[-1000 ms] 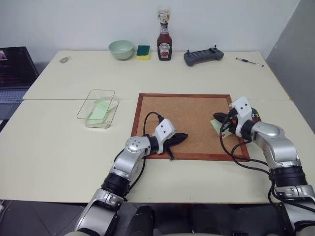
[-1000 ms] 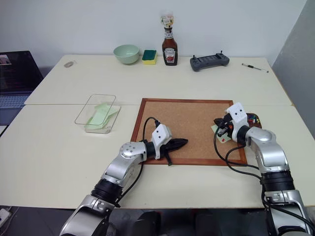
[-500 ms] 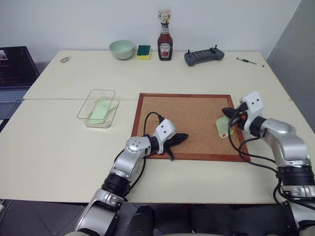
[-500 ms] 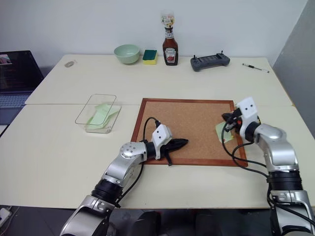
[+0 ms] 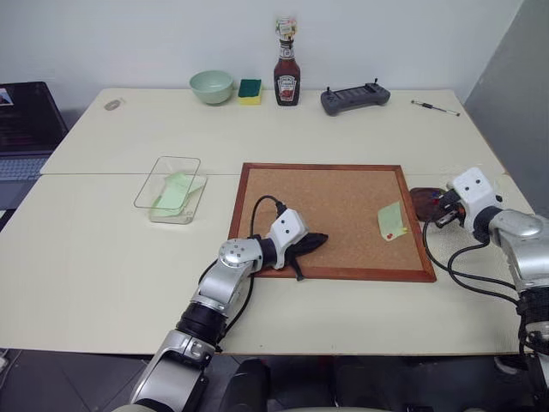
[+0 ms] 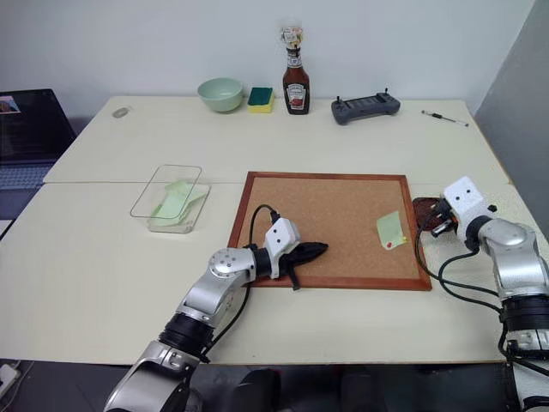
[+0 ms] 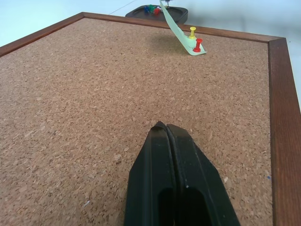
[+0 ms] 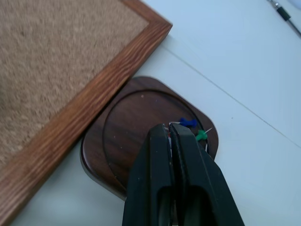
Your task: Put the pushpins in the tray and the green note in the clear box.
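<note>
Two pushpins, red and yellow, pin the green note to the corkboard, seen from the left wrist. Right gripper, fingers pressed together, hovers over the tray holding blue and green pins. Left gripper, fingers closed and empty, rests on the cork.

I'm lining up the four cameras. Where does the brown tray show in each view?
Left eye view: tray just off the corkboard's right frame, by the right gripper.
Right eye view: same spot.
Left wrist view: dark rim past the board's far frame, behind the green note.
Right wrist view: tray under the fingers.
Shared landmark: corkboard frame.
</note>
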Controlling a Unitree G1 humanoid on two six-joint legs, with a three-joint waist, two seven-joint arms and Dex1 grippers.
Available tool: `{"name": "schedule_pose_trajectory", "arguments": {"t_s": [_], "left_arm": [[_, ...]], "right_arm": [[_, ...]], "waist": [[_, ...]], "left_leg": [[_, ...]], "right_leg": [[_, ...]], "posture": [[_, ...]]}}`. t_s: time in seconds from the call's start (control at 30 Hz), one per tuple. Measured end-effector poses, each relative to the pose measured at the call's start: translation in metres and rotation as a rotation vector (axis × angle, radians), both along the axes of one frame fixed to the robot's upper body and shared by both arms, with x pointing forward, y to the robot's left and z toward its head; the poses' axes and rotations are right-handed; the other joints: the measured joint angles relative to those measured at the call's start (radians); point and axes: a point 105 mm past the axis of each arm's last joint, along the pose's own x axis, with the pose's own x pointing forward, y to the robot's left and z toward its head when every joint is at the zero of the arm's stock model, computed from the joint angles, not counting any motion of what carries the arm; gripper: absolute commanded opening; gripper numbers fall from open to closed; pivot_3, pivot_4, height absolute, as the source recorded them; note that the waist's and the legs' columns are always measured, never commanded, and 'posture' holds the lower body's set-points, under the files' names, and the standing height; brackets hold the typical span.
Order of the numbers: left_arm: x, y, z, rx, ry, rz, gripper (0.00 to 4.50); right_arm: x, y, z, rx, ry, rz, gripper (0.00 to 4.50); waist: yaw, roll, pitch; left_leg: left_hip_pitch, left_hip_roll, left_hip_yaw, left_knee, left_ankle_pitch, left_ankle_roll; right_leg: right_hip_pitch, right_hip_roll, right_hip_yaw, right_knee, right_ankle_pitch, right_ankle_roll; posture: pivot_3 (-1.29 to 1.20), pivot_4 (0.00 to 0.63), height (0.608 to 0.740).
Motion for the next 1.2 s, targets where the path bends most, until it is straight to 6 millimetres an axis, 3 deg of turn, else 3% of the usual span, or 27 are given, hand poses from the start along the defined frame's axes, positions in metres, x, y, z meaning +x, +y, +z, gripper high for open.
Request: {"name": "schedule_pose_trajectory", "arguments": {"t_s": [0.53, 0.63, 0.77, 0.97, 1.2], "left_arm": [[0.0, 0.0, 0.0, 0.001, -0.009, -0.003, 0.0], [0.0, -0.001, 0.0, 0.0, -0.01, -0.004, 0.0], [0.0, -0.003, 0.0, -0.002, -0.009, -0.008, 0.0], [0.002, 0.0, -0.001, 0.004, -0.009, -0.005, 0.0], [0.001, -0.002, -0.001, -0.002, -0.012, -0.01, 0.0]], "right_arm": [[0.005, -0.005, 0.002, -0.01, -0.014, -0.016, 3.53], [0.003, -0.005, 0.011, 0.05, -0.034, -0.016, 4.11], [-0.012, -0.004, 0.02, 0.14, -0.021, 0.027, 4.11], [-0.052, 0.012, -0.009, 0.275, 0.146, 0.122, 4.11], [-0.053, 0.032, -0.007, 0.312, 0.127, 0.157, 4.11]], "waist": [[0.0, 0.0, 0.0], [0.001, 0.0, 0.0], [0.002, 0.0, 0.0], [0.0, 0.001, -0.001], [0.002, 0.002, -0.001]], "left_leg": [[0.0, 0.0, 0.0, 0.0, 0.0, 0.0], [0.0, 0.0, 0.0, 0.0, 0.0, 0.0], [0.0, 0.0, -0.001, 0.0, 0.0, 0.0], [0.001, 0.0, 0.0, 0.0, 0.0, 0.0], [0.001, -0.001, 0.0, 0.001, 0.0, 0.0]], "right_leg": [[0.0, 0.0, 0.0, 0.0, 0.0, 0.0], [0.0, 0.0, 0.0, 0.0, 0.0, 0.0], [0.001, 0.0, -0.001, 0.0, 0.0, 0.0], [0.001, 0.0, 0.0, 0.0, 0.0, 0.0], [0.002, 0.0, 0.0, -0.001, 0.0, 0.001]], "posture": [[0.0, 0.15, 0.74], [0.0, 0.15, 0.74], [0.0, 0.15, 0.74], [0.0, 0.15, 0.74], [0.0, 0.15, 0.74]]}}
